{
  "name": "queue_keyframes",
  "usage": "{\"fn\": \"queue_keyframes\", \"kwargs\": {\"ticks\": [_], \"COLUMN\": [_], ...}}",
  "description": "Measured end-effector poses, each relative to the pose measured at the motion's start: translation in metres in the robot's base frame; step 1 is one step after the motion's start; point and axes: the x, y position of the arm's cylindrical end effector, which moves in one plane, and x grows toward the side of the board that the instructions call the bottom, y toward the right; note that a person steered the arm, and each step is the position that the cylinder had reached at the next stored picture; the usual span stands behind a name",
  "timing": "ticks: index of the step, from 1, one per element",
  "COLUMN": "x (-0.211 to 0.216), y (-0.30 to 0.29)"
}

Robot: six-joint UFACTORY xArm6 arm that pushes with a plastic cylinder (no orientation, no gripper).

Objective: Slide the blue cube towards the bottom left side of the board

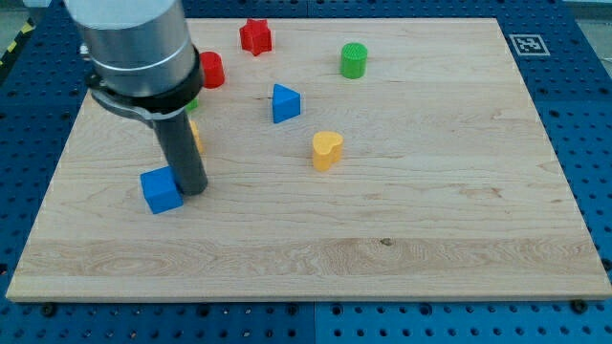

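The bare rod tool (194,189) (no jaws to open or clamp) touches the blue cube (161,189) just to its left; pressing off-centre, it could spin the cube aside.

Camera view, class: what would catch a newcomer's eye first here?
The big grey arm at the view's top left, its dark rod ending in my tip against the right side of the blue cube. Next, the bright scatter beyond: red star, green cylinder, yellow heart.
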Motion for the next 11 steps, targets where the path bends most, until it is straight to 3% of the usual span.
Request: {"fn": "queue_keyframes", "kwargs": {"ticks": [5,11], "x": [-0.007,-0.004], "y": [-0.075,-0.102]}}
